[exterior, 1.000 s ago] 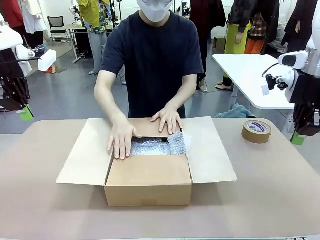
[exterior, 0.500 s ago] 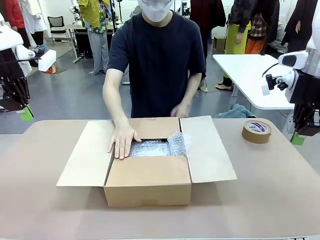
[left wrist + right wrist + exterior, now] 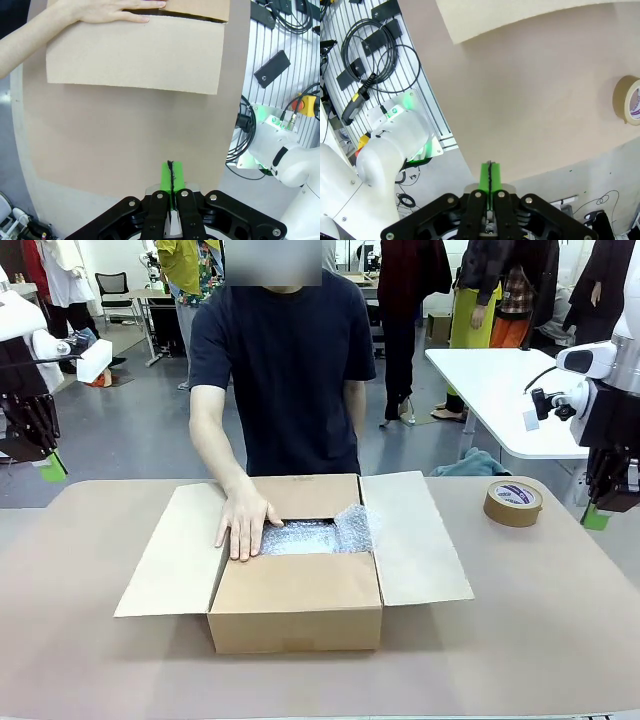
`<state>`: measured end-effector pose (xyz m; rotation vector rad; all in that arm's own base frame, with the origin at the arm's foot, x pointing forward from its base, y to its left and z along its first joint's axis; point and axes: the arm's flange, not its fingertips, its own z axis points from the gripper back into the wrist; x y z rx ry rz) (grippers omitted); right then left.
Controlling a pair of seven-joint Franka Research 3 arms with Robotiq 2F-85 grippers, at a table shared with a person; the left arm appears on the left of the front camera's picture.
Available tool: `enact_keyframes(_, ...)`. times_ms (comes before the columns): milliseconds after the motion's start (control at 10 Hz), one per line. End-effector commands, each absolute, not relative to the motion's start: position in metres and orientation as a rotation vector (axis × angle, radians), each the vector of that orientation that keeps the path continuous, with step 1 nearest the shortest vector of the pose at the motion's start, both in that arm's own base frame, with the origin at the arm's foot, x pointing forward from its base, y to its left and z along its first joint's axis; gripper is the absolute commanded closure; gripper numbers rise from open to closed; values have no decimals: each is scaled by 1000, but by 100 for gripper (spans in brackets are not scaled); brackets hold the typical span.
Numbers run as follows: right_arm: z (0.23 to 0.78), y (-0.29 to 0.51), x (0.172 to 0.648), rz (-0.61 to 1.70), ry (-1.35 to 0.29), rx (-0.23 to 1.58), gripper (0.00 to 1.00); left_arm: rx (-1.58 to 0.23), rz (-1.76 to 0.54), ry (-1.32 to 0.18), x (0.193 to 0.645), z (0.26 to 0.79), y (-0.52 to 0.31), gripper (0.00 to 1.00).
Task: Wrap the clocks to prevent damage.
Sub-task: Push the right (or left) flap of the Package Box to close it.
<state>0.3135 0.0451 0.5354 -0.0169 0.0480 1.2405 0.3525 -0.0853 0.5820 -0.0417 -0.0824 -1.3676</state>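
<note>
Bubble wrap (image 3: 312, 536) lies inside the open cardboard box (image 3: 295, 607), and what it covers I cannot make out from my screens; one crumpled end of it rises against the fold of the right-hand flap (image 3: 415, 540). The person's right hand (image 3: 243, 522) rests flat, palm down, where the left-hand flap (image 3: 175, 550) folds off the box, fingers lightly apart and pointing toward my side, fingertips right at the edge of the wrap. The hand pinches nothing. On my left wrist feed I see it lying across the top of that flap, the forearm running off the picture's left edge.

The box stands in the middle of the table (image 3: 540, 630) with both side flaps laid out flat and the far flap folded inward over the top; the person stands at the far edge.

Off to my right, a roll of brown tape (image 3: 513, 502) lies flat on the table near its far right corner, well apart from the box.

My left gripper (image 3: 171, 176) hangs over the table's left edge, green pads pressed together with nothing between them. My right gripper (image 3: 490, 175) hangs off the right edge, pads likewise pressed together and empty, the tape roll near it
</note>
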Motion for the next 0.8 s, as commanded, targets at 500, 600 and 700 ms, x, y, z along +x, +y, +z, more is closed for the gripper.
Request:
enact_keyframes(500, 485, -36, 385, 1609, -495, 546, 99, -45, -1368, -85, 350, 582, -83, 100)
enact_keyframes(600, 468, -43, 396, 1545, -569, 632, 99, -45, -1368, -85, 350, 582, -83, 100)
enact_keyframes(700, 446, -44, 405, 1461, -594, 665, 99, -45, -1368, -85, 350, 582, -83, 100)
